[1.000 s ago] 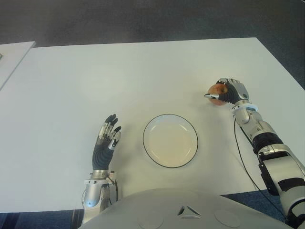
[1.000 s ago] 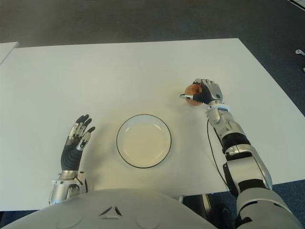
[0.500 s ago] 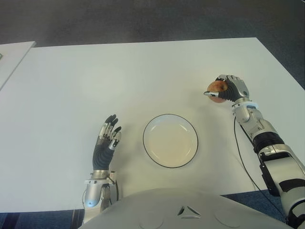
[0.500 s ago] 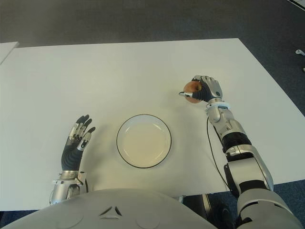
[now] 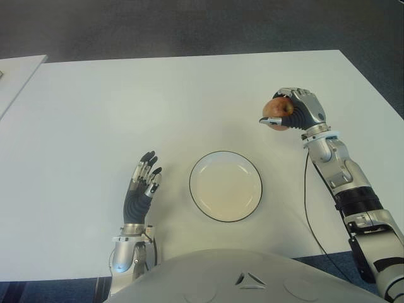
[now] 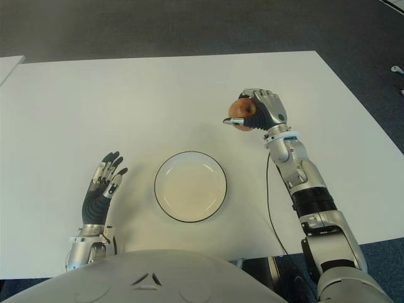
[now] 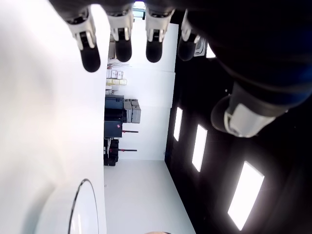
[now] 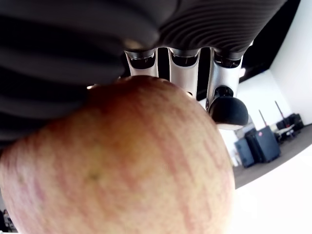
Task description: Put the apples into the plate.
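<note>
Lifted since a second ago, the right hand [image 5: 297, 108] now carries the apple [image 5: 276, 112] clear of the table [image 5: 95, 107] and has drifted slightly toward the robot's left. Its fingers are wrapped tight around the fruit; the right wrist view confirms the fingertips [image 8: 228, 109] curled over the far side of the apple's skin.

The plate [image 5: 225, 185] sits bare at centre, nearer the robot's body than the carried apple and to its left. That is the relation the coming move depends on: the hand must travel inward and toward the torso before lowering. The right hand is plainly the nearer one, and it already has the load.

The left hand [image 5: 142, 183] shows to the left of the plate, fingers extended and holding nothing. It does not touch the table.

No second apple is visible in any view.
</note>
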You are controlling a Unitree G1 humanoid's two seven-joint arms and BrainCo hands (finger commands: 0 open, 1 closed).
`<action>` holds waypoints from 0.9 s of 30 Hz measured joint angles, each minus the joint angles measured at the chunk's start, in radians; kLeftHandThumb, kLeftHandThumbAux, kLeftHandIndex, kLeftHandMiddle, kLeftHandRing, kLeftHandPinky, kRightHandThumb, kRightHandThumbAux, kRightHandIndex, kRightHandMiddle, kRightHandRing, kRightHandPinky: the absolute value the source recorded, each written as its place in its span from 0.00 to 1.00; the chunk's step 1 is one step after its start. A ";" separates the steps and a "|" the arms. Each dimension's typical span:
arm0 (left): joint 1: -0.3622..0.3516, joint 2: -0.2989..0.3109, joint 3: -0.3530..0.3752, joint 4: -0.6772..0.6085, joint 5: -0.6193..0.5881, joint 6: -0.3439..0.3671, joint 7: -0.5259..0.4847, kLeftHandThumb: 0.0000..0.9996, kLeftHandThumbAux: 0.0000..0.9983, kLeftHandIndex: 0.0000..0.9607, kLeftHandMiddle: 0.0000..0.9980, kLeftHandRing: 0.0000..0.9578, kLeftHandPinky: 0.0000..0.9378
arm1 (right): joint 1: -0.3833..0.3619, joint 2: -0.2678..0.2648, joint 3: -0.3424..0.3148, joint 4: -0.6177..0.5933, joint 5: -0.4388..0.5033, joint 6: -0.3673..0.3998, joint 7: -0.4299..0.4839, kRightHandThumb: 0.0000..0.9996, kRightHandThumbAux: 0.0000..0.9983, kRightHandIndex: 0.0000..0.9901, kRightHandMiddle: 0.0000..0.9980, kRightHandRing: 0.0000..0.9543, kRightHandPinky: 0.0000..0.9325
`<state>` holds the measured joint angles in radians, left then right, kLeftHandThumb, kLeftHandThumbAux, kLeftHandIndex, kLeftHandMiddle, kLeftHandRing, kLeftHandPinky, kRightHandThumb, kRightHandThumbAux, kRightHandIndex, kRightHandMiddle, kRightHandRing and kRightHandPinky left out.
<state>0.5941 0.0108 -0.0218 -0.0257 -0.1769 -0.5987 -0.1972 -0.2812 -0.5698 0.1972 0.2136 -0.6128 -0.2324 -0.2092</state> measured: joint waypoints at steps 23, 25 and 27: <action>-0.007 -0.014 -0.001 0.003 0.004 0.012 -0.005 0.09 0.54 0.09 0.04 0.08 0.18 | 0.110 0.126 0.141 -0.301 -0.155 -0.020 0.076 1.00 0.62 0.88 0.89 0.92 0.93; -0.005 -0.015 -0.002 0.000 0.009 0.014 -0.005 0.09 0.55 0.09 0.04 0.08 0.18 | 0.112 0.128 0.156 -0.302 -0.179 -0.035 0.073 1.00 0.62 0.88 0.88 0.92 0.93; 0.000 -0.017 -0.003 -0.007 0.012 0.024 -0.004 0.10 0.55 0.09 0.05 0.08 0.17 | 0.117 0.130 0.174 -0.305 -0.202 -0.048 0.067 1.00 0.61 0.88 0.88 0.92 0.93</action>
<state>0.5937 -0.0062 -0.0249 -0.0331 -0.1647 -0.5749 -0.2011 -0.1642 -0.4399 0.3709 -0.0918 -0.8147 -0.2799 -0.1417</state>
